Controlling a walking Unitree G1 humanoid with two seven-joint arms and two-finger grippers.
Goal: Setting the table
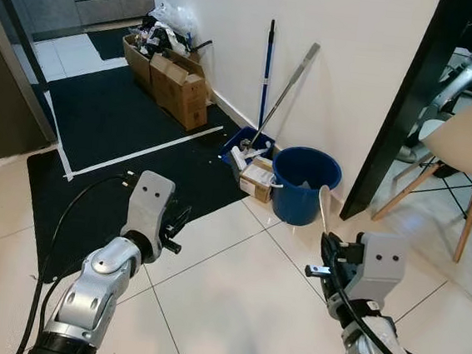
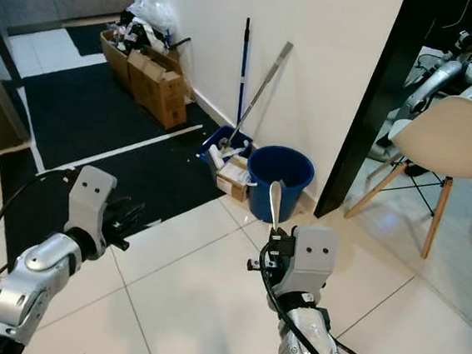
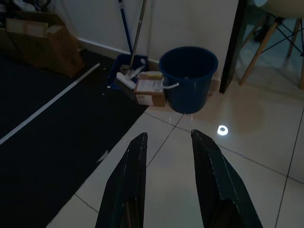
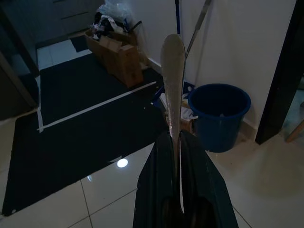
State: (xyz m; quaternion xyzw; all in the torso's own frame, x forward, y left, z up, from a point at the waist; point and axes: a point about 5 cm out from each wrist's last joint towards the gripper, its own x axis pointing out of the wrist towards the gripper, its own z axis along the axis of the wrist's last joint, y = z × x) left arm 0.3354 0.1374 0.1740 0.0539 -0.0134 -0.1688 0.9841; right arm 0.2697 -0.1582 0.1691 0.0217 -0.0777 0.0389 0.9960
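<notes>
Glossy tiles; slim metal utensil (image 4: 173, 80) (pinched)

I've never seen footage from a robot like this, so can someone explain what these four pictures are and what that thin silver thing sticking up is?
This is a walking humanoid robot with two silver arms. The two wide pictures come from a stereo camera on its head, looking down at the tiled floor. The two dark pictures come from cameras on its wrists, looking along the black fingers.

The right gripper is shut on a metal utensil, probably a spoon or knife handle, pointing upward. The left gripper is open and holds nothing.

Ahead, against the wall, stand a blue bucket, a mop, a small box and cardboard boxes. A pale chair stands to the right.
</notes>
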